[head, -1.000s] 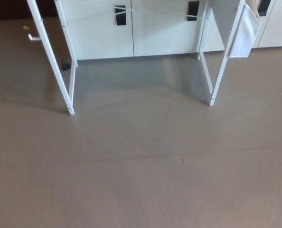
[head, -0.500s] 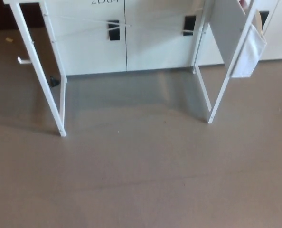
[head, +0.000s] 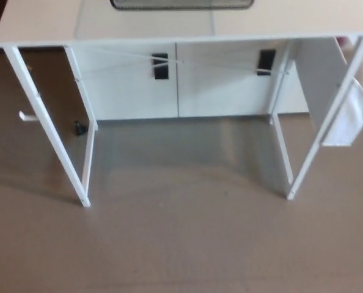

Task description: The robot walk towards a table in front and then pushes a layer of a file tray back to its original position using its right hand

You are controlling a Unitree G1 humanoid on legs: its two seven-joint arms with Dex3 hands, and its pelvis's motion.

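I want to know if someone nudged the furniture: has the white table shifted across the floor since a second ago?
No. The table keeps its place against the cabinets behind it; the whole picture shifted, so the camera moved, bringing the tabletop into view.

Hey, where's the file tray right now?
In the head view, only the dark mesh edge of the file tray shows at the very top centre of the picture, sitting on the white table close to its near edge.

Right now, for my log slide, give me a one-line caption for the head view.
White table ahead on the brown floor, dark mesh file tray barely visible near its front edge; neither robot hand in view.
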